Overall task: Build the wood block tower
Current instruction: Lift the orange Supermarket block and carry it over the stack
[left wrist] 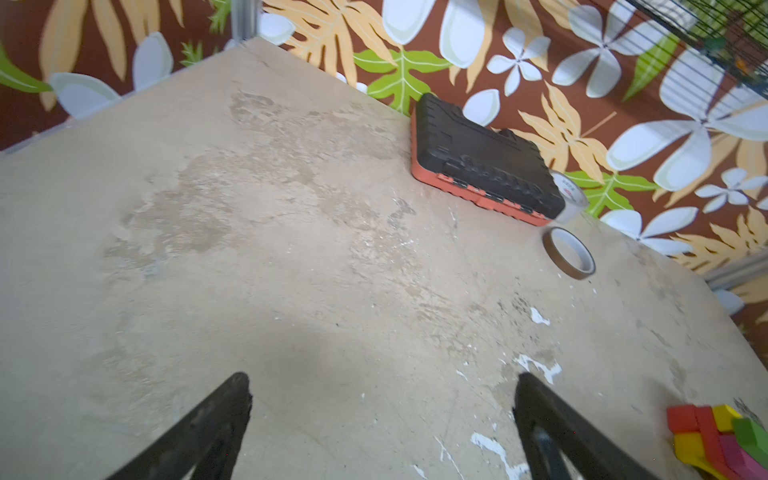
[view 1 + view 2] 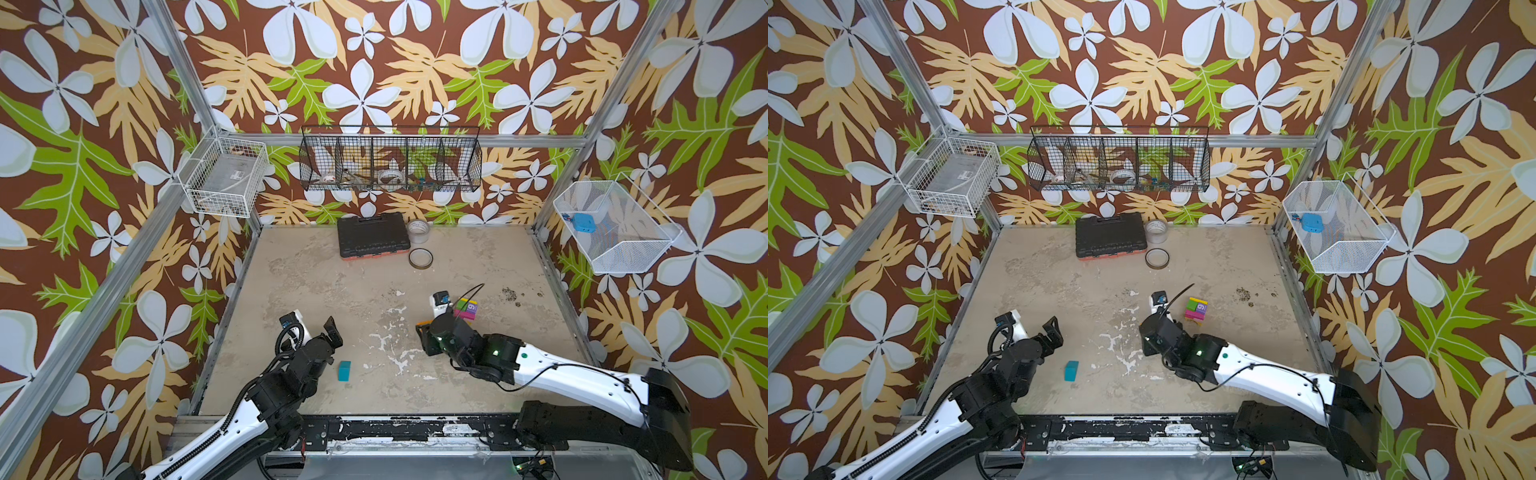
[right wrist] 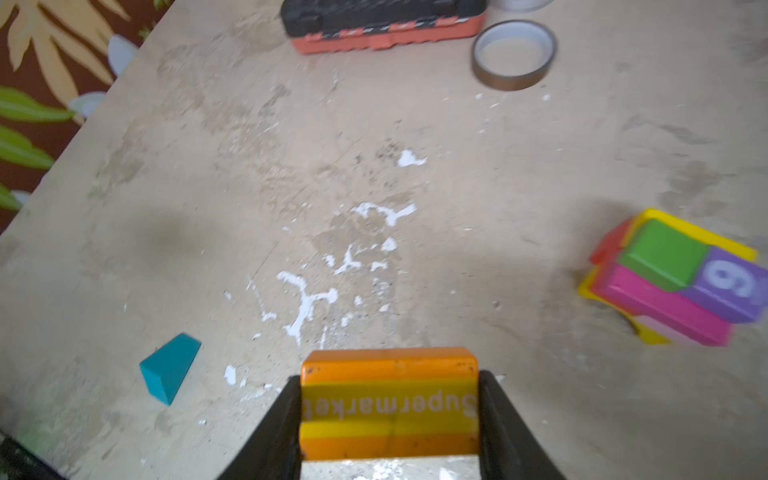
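My right gripper [image 3: 388, 378] is shut on an orange wood block [image 3: 388, 444] with a yellow stripe and white lettering, held well above the table. In a top view this gripper [image 2: 423, 332] sits to the left of the tower [image 2: 467, 311]. The tower [image 3: 673, 286] is a small stack of red, yellow and magenta blocks. On top of it sit a green block [image 3: 663, 255] and a purple cube [image 3: 727, 286] with a white digit. A teal block [image 2: 344, 370] lies alone near the front, beside my left gripper [image 2: 332, 332]. The left gripper [image 1: 380, 386] stands open and empty over bare table.
A black tool case [image 2: 371, 235] lies at the back of the table with two tape rolls [image 2: 417, 230] [image 2: 420, 258] to its right. Wire baskets hang on the left wall [image 2: 226, 176], back wall [image 2: 390, 160] and right wall [image 2: 611, 226].
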You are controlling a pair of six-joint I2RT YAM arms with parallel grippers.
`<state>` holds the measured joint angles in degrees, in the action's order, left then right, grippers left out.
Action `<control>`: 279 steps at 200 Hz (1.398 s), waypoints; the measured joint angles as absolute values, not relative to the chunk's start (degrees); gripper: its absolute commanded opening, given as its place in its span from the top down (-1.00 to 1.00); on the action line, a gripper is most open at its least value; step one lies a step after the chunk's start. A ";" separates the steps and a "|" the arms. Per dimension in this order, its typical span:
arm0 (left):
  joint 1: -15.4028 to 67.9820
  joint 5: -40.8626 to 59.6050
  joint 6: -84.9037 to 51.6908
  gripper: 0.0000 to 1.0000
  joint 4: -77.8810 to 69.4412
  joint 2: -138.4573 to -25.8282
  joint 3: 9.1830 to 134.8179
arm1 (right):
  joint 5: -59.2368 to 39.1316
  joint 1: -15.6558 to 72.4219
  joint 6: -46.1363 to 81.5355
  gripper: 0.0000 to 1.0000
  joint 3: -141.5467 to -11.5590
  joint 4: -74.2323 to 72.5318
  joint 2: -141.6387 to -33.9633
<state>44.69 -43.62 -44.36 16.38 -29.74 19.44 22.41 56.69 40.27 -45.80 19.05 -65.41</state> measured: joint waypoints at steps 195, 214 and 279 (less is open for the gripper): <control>14.22 7.33 -35.99 -0.97 0.82 -26.55 11.62 | 12.25 19.90 33.01 0.41 -49.50 29.93 -65.82; 14.17 7.29 -35.97 -0.98 0.97 -24.75 11.62 | 12.32 19.77 33.45 0.39 -49.36 29.91 -66.48; 14.15 6.90 -35.99 -0.98 1.45 -25.89 11.55 | 10.41 19.81 35.59 0.32 -49.04 27.86 -70.83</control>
<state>14.15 6.90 -35.99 1.45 -25.89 11.55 10.41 19.81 35.59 -49.04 27.86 -70.83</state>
